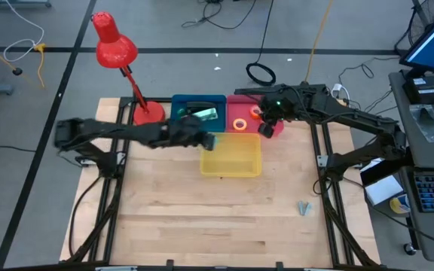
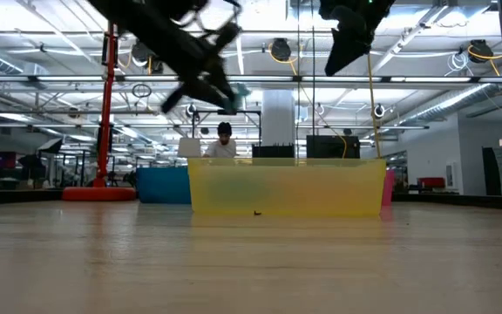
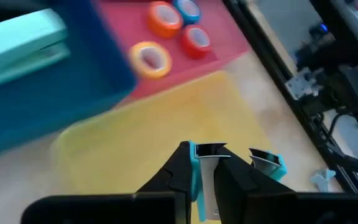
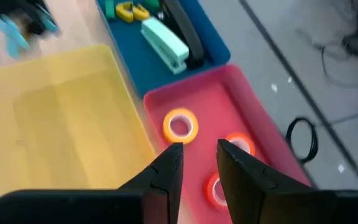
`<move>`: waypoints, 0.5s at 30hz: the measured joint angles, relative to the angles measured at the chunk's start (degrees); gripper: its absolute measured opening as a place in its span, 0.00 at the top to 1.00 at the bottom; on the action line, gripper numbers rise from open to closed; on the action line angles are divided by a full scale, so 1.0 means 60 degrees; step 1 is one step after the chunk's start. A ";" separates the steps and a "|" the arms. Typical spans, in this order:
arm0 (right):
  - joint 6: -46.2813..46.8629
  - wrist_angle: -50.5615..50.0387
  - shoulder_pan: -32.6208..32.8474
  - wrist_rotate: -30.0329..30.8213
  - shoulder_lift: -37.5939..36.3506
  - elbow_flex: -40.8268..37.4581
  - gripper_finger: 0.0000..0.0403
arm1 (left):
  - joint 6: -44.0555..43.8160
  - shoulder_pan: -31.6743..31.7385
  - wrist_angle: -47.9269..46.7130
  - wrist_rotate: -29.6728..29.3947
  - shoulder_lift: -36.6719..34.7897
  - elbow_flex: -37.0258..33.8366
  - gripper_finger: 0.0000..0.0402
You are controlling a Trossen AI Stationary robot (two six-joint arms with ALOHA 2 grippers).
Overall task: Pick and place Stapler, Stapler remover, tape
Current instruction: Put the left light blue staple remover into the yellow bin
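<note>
Three trays stand in a row group: a blue tray (image 1: 178,102) at the left, a red tray (image 4: 247,99) to its right, and a yellow tray (image 1: 232,169) in front of both. One mint stapler (image 4: 165,43) lies in the blue tray. Four tape rolls (image 3: 151,59) lie in the red tray: yellow, orange, blue and red. One light blue stapler remover (image 1: 303,207) lies alone on the table, far right of the yellow tray.

The left gripper (image 3: 232,158) hangs above the yellow tray, clamped on a small metal piece; the stapler is behind it. The right gripper (image 4: 197,155) hangs above the red tray, fingers slightly apart and empty, the tape rolls just below.
</note>
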 joint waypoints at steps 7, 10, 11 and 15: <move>0.1104 -0.1079 0.0033 -0.0028 -0.0378 0.0000 0.78 | 0.1315 0.0658 -0.1174 0.1377 0.2555 0.2108 0.91; 0.1427 -0.1417 0.0087 -0.0031 -0.0643 0.0000 0.78 | 0.1780 0.0748 -0.1954 0.1456 0.3336 0.2895 0.91; 0.1553 -0.1433 0.0133 -0.0033 -0.0727 -0.0002 0.78 | 0.1914 0.0773 -0.2240 0.1461 0.3559 0.3092 0.91; 0.1900 -0.1217 0.0295 -0.0029 -0.1318 -0.0365 0.78 | 0.2183 0.0811 -0.2566 0.1653 0.4316 0.3589 0.91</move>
